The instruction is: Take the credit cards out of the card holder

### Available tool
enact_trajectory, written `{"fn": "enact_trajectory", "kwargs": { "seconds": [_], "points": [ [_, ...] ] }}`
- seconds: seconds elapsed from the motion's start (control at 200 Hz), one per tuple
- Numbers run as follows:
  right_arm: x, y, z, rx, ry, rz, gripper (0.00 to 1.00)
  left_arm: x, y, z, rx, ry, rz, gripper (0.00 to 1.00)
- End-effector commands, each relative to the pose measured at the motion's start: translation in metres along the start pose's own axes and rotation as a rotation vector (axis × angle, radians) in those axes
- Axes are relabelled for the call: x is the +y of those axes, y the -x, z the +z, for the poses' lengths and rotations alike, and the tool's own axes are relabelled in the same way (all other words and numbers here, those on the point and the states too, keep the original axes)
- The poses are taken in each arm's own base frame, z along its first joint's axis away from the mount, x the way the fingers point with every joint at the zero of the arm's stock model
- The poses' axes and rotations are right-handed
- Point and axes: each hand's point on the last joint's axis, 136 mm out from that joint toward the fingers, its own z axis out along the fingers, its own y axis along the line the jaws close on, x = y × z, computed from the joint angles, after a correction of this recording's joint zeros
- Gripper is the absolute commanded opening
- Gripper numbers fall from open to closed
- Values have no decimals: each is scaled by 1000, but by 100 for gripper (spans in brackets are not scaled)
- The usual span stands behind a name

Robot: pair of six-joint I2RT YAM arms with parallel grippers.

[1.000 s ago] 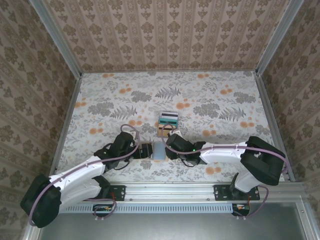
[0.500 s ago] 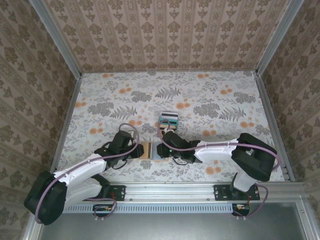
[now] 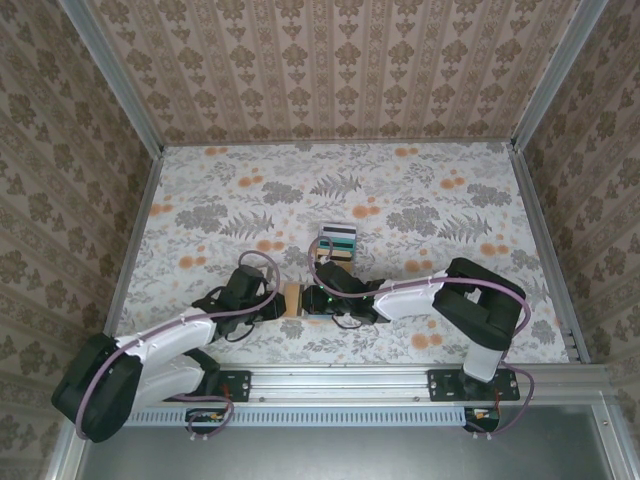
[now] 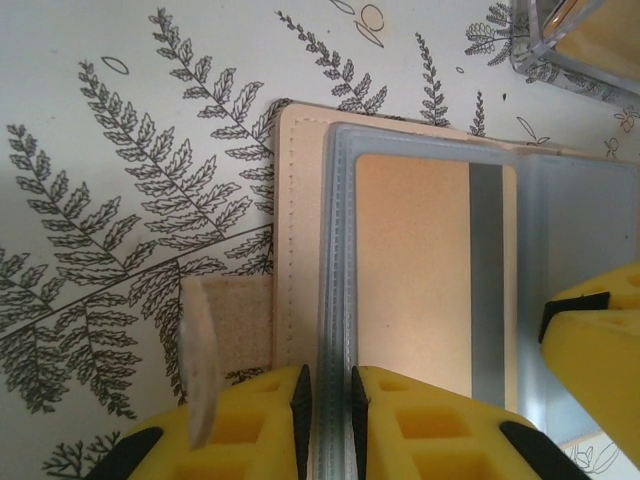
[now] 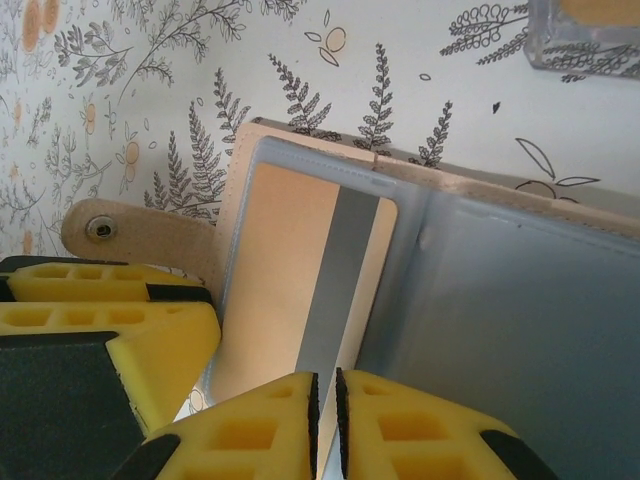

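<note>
The card holder lies open on the table between both grippers, tan outside, grey-blue inside. An orange-tan credit card with a grey stripe sits in its left pocket. My left gripper is shut on the pocket's grey-blue stitched edge from the left. From the right, my right gripper is shut on that card's near edge by the stripe. Several more credit cards, white, teal and orange-tan, sit in a clear plastic box just beyond.
The holder's tan snap tab sticks out to the left beside the left gripper's yellow fingers. The floral table stretches beyond the cards. Papered walls close in three sides.
Both grippers have closed: the left one on the holder's pocket edge, the right one on the orange card. The right arm has shifted left toward the holder.
</note>
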Motion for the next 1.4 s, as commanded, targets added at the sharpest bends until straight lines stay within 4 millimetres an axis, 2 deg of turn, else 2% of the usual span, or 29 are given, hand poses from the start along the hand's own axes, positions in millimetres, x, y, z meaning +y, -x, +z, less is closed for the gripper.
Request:
{"fn": "enact_trajectory", "kwargs": {
  "seconds": [0.0,0.14,0.425,0.7,1.39],
  "points": [
    [5,5,3,-8,16,43,17,8,-12,3,38,17,-21,20],
    [-5,4,1,-12,-26,58,17,8,-12,2,36,18,-25,20],
    [-12,-1,6,13,-25,96,17,5,-17,3,42,16,-36,20],
    [-20,-2,2,16,-47,113,18,4,-23,0,29,30,-39,19],
    [-10,-8,7,57,25,128,18,0,-23,1,28,27,-28,16]
  ]
}}
